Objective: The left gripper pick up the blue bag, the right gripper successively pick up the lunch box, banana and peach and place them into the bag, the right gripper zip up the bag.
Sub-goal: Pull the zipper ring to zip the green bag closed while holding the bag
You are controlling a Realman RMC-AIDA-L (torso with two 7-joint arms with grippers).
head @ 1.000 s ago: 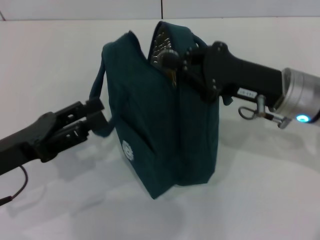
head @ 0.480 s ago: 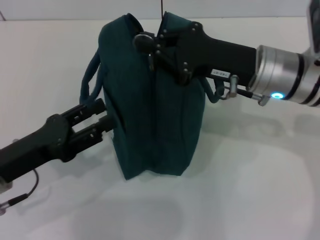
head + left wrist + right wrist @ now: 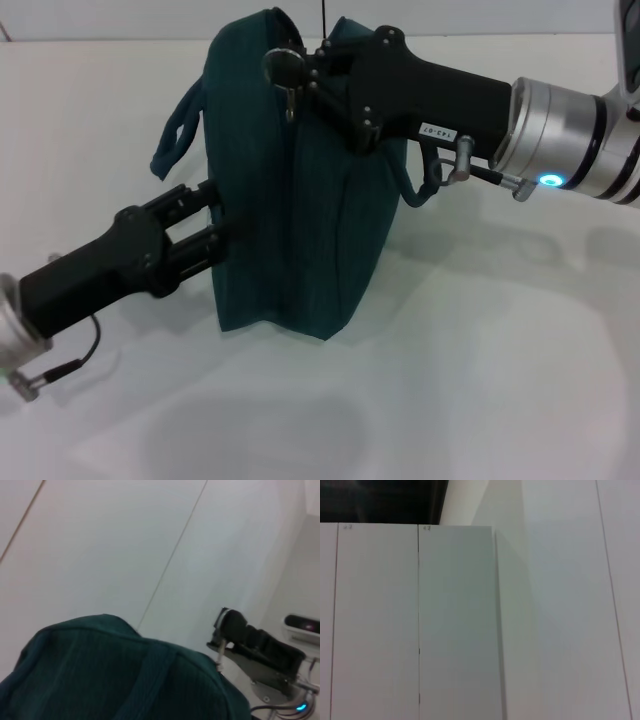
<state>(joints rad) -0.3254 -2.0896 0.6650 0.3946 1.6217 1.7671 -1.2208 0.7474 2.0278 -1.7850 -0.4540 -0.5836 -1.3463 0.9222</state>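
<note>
While the left gripper presses its parted fingers against the blue bag's side on the table, the right gripper pinches what is prob. the zipper pull at the bag's top; pull steadily along the zip, w/ the bag braced.

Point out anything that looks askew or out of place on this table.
The dark teal fabric bag stands tilted, leaning away from the black two-fingered left gripper pressed against its side. The black right gripper is at its top edge. One strap hangs loose. Nothing looks spilled or damaged.
</note>
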